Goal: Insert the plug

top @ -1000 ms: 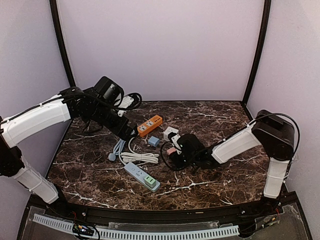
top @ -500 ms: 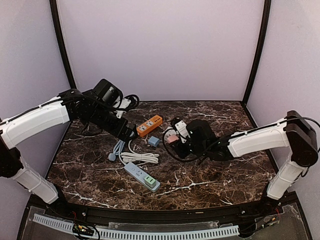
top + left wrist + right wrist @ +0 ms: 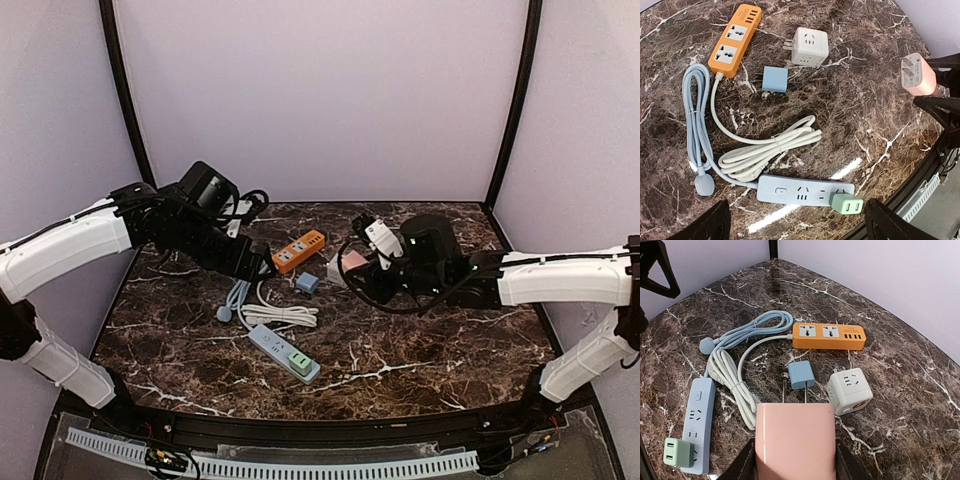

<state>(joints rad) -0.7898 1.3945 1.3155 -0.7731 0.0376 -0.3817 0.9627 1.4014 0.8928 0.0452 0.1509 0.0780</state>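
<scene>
On the left, the left pincer [image 3: 252, 262] hangs wide open and empty above the counter [image 3: 450, 340], just beside the near end of the orange power strip [image 3: 735, 40], touching nothing. It looks placed to steady that strip. A small blue adapter [image 3: 775, 80], a white cube socket [image 3: 810, 46] and a pale blue strip [image 3: 800, 189] carrying a green plug [image 3: 847, 204] lie around the middle. To the right, the right pincer [image 3: 795, 467] is closed on the pink plug [image 3: 794, 437], gripping its flat sides and holding it in the air, prongs forward. The step in hand appears to be carrying the plug to a socket. Next, the prongs need squaring to a free socket's slots, probably on the orange strip, then a straight push.
</scene>
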